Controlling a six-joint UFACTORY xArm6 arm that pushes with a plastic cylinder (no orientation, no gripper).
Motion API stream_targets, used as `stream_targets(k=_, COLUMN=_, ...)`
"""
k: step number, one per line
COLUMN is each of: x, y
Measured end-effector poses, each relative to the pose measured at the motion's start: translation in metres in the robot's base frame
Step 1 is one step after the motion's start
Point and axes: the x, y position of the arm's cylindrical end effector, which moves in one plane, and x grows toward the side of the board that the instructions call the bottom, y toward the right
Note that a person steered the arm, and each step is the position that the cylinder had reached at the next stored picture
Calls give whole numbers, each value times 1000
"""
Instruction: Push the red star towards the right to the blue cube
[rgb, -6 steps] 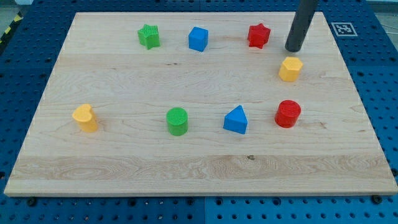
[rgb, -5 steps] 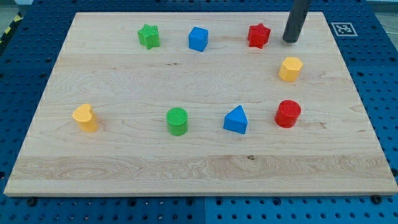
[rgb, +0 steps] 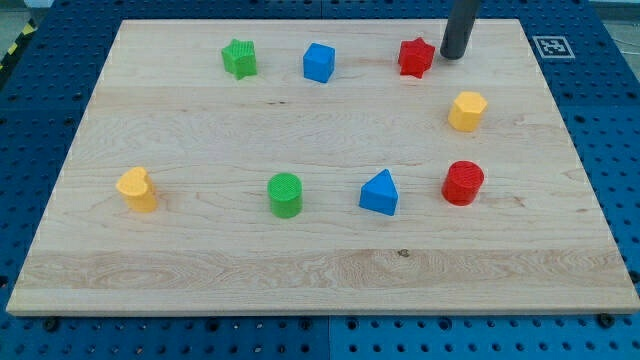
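Observation:
The red star (rgb: 415, 56) sits near the view's top, right of centre, on the wooden board (rgb: 200, 270). The blue cube (rgb: 318, 62) lies to the star's left, with a clear gap between them. My tip (rgb: 452, 56) stands just to the right of the red star, very close to its right side; I cannot tell whether they touch. The dark rod rises from the tip out of the view's top.
A green star (rgb: 239, 58) sits left of the blue cube. A yellow hexagonal block (rgb: 467, 110) and a red cylinder (rgb: 463, 183) lie below my tip. A blue triangle (rgb: 379, 192), a green cylinder (rgb: 285, 194) and a yellow block (rgb: 137, 189) lie lower down.
My tip has moved up and to the left, from above the yellow hexagonal block to right beside the red star. No block has moved.

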Motion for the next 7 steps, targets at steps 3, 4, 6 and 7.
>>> stream_targets(k=3, x=20, y=-27)
stream_targets(k=4, x=24, y=-35)
stream_targets(k=6, x=25, y=-46)
stream_targets(k=7, x=25, y=-48)
